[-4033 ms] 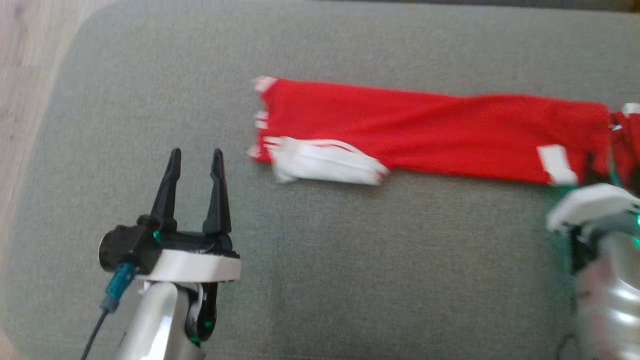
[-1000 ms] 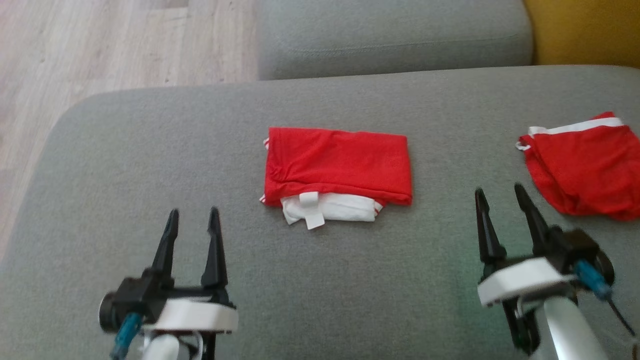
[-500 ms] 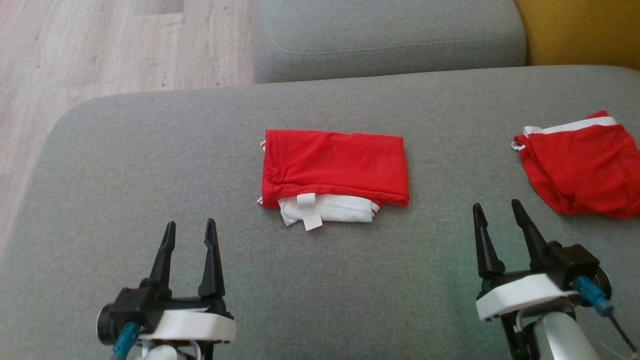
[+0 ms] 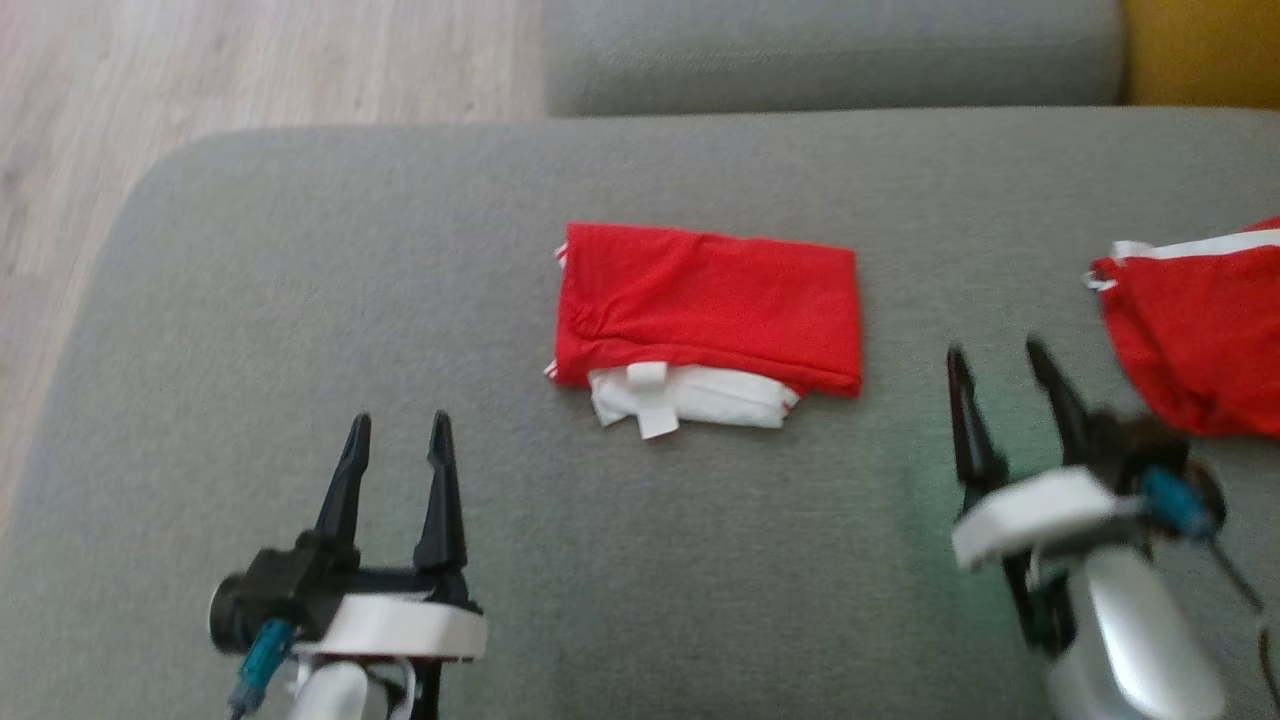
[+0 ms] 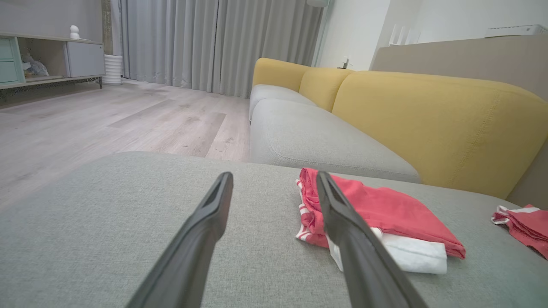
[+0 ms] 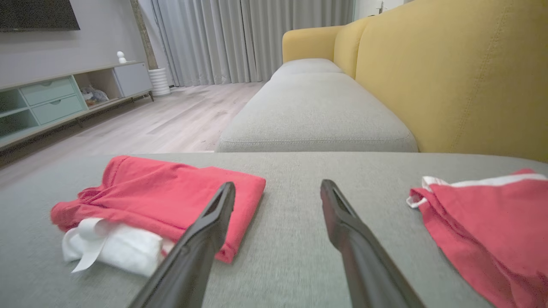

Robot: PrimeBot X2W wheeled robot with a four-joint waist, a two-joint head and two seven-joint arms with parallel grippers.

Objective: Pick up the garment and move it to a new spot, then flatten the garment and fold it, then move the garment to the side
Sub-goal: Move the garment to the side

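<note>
The garment (image 4: 710,310) is red with white trim, folded into a compact rectangle in the middle of the grey cushion (image 4: 300,300); a white layer and tag stick out at its near edge. It also lies right of my left fingers (image 5: 385,209) and left of my right fingers (image 6: 171,196). My left gripper (image 4: 398,425) stands open near the front left, well short of the garment, holding nothing. To the garment's right and a little nearer, my right gripper (image 4: 995,350) is open and empty too.
A second red garment (image 4: 1195,325) with a white band lies crumpled at the cushion's right edge, close to my right gripper. Another grey seat cushion (image 4: 830,55) and a yellow backrest (image 5: 428,124) lie beyond. Wooden floor (image 4: 200,70) borders the far left.
Four seconds ago the garment lay as a long strip; now it is folded short. Over the last second the head view shifted slightly, and the right gripper rose a little.
</note>
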